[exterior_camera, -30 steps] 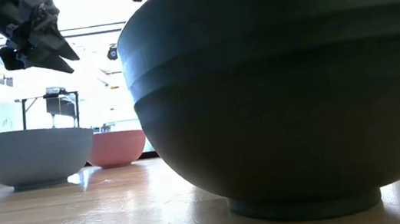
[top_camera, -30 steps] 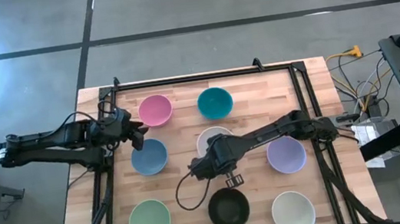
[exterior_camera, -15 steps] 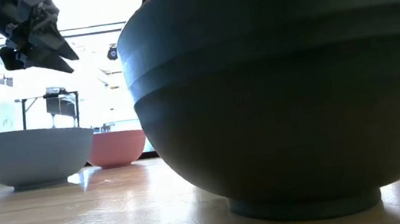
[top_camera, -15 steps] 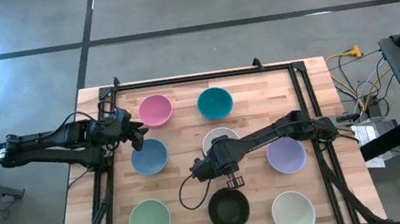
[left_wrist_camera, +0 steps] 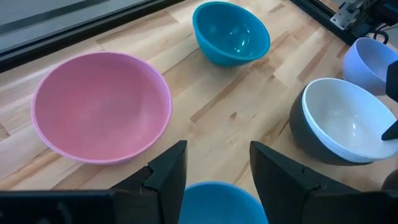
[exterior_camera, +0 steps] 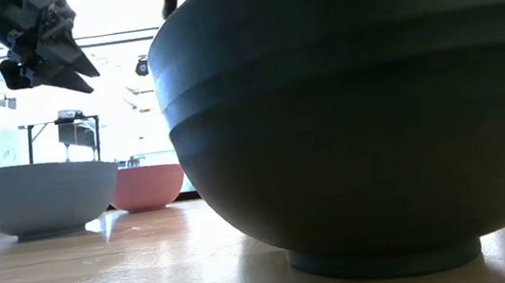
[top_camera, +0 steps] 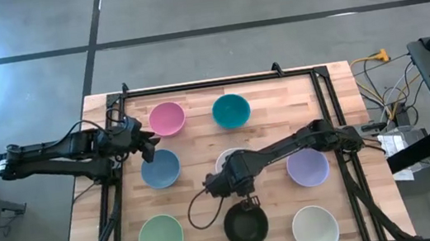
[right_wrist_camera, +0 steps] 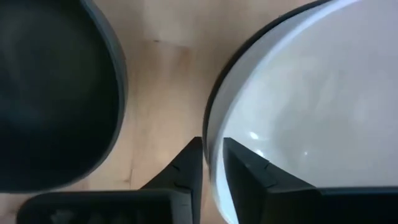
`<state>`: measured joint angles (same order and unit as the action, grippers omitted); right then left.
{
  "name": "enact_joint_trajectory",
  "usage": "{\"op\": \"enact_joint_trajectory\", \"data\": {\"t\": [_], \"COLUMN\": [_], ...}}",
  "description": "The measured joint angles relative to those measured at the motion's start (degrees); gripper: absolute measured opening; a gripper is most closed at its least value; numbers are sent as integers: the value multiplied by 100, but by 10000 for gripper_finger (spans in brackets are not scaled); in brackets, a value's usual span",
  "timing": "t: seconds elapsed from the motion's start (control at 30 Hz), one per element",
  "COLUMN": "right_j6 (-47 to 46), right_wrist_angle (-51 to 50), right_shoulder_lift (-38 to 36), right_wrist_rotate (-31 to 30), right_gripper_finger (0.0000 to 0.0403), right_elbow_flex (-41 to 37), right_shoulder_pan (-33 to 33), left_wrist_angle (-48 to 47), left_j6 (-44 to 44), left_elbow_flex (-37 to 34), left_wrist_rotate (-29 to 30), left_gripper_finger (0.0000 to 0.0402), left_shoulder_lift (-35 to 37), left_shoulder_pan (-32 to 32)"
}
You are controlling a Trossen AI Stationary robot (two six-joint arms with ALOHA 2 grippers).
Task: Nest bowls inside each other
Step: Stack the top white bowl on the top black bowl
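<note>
The high view shows the pink bowl [top_camera: 166,118], teal bowl [top_camera: 230,111], blue bowl [top_camera: 160,168], pale green bowl [top_camera: 160,237], lavender bowl [top_camera: 308,166], a black bowl [top_camera: 246,226] and a white bowl [top_camera: 315,229], all standing apart on their bases. Another white bowl [left_wrist_camera: 345,118] sits nested in a black bowl [left_wrist_camera: 311,146], mostly under my right arm. My right gripper [top_camera: 247,201] [right_wrist_camera: 212,155] is slightly open near that pair's rim. My left gripper [top_camera: 148,148] [left_wrist_camera: 217,168] hangs open above the blue bowl's far rim [left_wrist_camera: 214,199]. My right gripper holds nothing. It comes from above, pointing down. In the left wrist view the pair seems to stand on the table.
A black frame [top_camera: 218,81] runs round the table's far, left and right sides. Bare wood [top_camera: 201,139] lies between the bowls. The lone black bowl [exterior_camera: 357,118] fills most of the low view, close to the near edge. Cables and equipment [top_camera: 398,121] lie off the right side.
My right gripper has moved toward the near edge, closer to the lone black bowl, and its arm now covers more of the nested white bowl. My left arm has kept still.
</note>
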<state>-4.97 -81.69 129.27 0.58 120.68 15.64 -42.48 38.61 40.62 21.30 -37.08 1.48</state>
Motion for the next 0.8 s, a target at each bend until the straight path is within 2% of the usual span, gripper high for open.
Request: {"op": "enact_joint_trajectory", "data": {"t": [0.2, 0.3, 0.4, 0.57, 0.8], "right_j6": [-105, -149, -241, -254, -316], "right_wrist_angle": [-8, 198, 434, 495, 587], "right_shoulder_lift": [-325, -533, -616, -508, -398], "right_wrist_rotate": [-4, 152, 383, 588, 585], "right_gripper_finger": [97, 100, 81, 17, 9], "right_elbow_flex": [179, 192, 192, 102, -89], "right_shoulder_pan": [-21, -41, -60, -66, -66], "left_wrist_angle": [-2, -2, -2, -2, -4], "left_j6": [-17, -23, -61, -173, -184], "left_elbow_flex": [0, 0, 0, 0, 0], "left_wrist_rotate": [0, 0, -2, -4, -7], "left_gripper_finger": [159, 159, 159, 159, 159], "left_shoulder_lift": [0, 1, -2, -2, 4], "left_shoulder_pan": [0, 0, 0, 0, 0]}}
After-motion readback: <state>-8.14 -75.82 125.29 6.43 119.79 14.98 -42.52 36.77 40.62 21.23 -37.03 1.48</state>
